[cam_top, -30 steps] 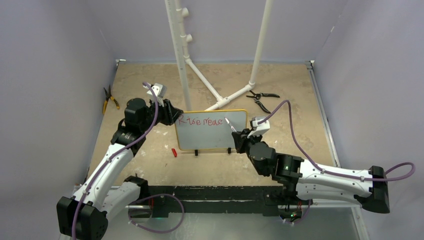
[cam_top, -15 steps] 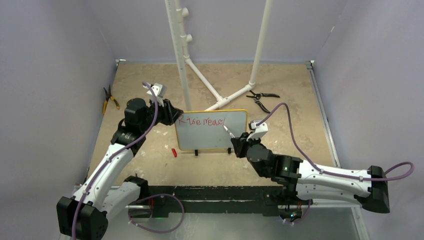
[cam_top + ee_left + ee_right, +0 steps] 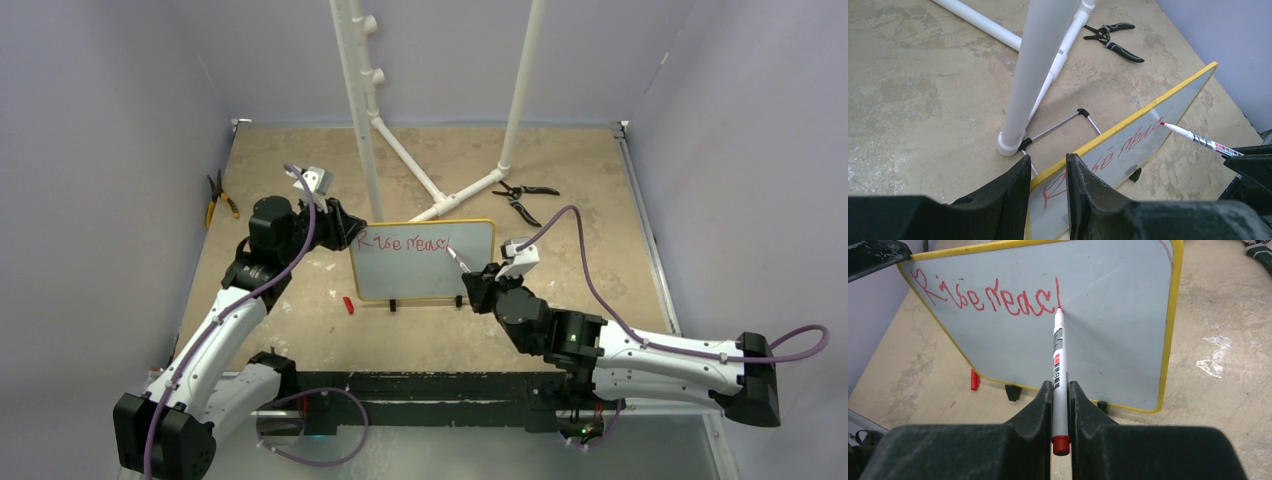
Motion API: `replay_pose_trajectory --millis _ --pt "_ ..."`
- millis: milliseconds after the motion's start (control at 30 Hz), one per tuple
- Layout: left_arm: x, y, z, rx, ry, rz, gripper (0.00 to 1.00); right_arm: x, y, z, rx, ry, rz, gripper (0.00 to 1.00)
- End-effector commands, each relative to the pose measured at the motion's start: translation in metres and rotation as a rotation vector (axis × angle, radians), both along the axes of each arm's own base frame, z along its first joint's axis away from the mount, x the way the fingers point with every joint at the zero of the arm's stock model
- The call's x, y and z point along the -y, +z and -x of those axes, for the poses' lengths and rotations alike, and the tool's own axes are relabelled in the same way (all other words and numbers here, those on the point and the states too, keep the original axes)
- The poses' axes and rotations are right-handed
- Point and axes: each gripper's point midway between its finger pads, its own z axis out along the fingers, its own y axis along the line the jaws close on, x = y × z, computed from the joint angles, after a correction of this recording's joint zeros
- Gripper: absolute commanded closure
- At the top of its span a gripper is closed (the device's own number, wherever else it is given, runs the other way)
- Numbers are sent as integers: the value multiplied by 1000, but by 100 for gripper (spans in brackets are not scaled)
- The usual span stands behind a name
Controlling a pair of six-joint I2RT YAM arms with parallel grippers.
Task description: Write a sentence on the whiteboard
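Observation:
The whiteboard (image 3: 425, 275) stands upright on its black feet at the table's middle, yellow-framed. Red script of the sentence (image 3: 988, 297) runs along its top and reads roughly "Rise reac", followed by a tall upright stroke. My left gripper (image 3: 1048, 162) is shut on the board's left edge, and the yellow frame passes between its fingers. My right gripper (image 3: 1060, 387) is shut on a white marker (image 3: 1058, 360) with a red end. The marker's tip touches the board at the foot of the upright stroke. In the top view the right gripper (image 3: 478, 283) sits at the board's lower right corner.
A white pipe stand (image 3: 365, 120) rises just behind the board, one post close to my left gripper. Black pliers (image 3: 520, 195) lie back right and yellow-handled pliers (image 3: 218, 200) back left. A small red cap (image 3: 348, 304) lies by the board's left foot.
My right gripper drew the marker tip downward, adding an upright stroke after "reac". The left gripper and the board stayed still.

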Motion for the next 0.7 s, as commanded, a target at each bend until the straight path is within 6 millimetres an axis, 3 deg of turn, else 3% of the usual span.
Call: replay_pose_trajectory --millis 0,233,667 --pt "4 -9 5 -30 -29 9 71 7 20 -9 50 -61 -39 100" --pt "4 -9 5 -29 -28 7 70 14 22 -11 52 -97 -37 100" --pt "4 -7 5 -26 -28 8 70 17 7 -6 4 -96 -12 100"
